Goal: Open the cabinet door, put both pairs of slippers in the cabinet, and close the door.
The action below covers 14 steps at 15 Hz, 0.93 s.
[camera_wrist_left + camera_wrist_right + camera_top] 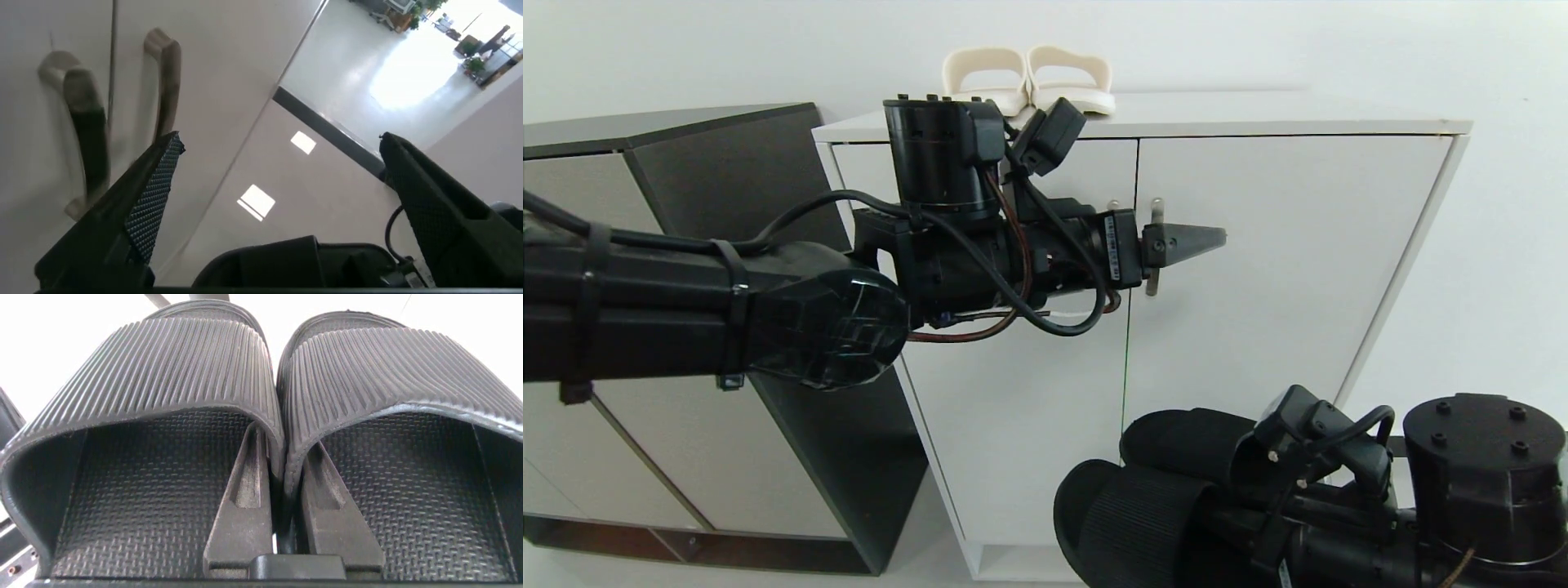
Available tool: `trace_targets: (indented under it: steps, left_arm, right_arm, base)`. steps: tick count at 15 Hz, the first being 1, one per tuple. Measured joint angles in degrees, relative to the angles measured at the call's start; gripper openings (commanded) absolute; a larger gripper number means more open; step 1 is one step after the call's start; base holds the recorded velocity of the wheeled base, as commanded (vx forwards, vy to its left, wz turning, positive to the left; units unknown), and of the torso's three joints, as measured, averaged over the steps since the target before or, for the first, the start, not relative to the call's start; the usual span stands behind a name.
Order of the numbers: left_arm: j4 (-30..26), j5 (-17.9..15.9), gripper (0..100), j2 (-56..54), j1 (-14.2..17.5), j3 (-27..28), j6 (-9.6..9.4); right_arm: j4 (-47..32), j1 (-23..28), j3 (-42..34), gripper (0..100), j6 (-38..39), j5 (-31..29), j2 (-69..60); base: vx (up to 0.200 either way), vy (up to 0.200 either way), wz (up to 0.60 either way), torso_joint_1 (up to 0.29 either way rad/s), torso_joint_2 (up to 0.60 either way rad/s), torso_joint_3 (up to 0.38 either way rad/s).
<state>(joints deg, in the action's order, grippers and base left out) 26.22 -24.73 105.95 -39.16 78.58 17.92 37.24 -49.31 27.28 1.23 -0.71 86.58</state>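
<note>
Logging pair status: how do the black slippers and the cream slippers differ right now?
Black slippers have ribbed straps; cream slippers look smooth. Cream slippers sit on the cabinet top; black slippers are low, before its doors. Right pincer clamps the black slippers' inner walls; cream slippers lie free. Both: slides, paired side by side, outside the shut cabinet.

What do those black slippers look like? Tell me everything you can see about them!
The black slippers are a pair of slides that look like rubber. Each has a wide ribbed strap and a bumpy, diamond-patterned footbed. They sit side by side, pressed together. The right pincer holds them, one finger inside each slipper, squeezing their touching inner walls. They hang in front of the lower part of the white cabinet, not inside it.
</note>
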Motion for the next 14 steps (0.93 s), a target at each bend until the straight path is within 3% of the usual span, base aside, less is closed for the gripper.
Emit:
trace_targets:
  steps: [14]
  left_arm:
    - [0.0, 2.9, 100, 6.8, 1.2, 6.7, -0.18]
  right_arm:
    - [0.0, 0.0, 0.0, 0, -0.2, -0.2, 0.0]
  base:
    - [0.000, 0.000, 0.00, 0.000, 0.00, 0.000]
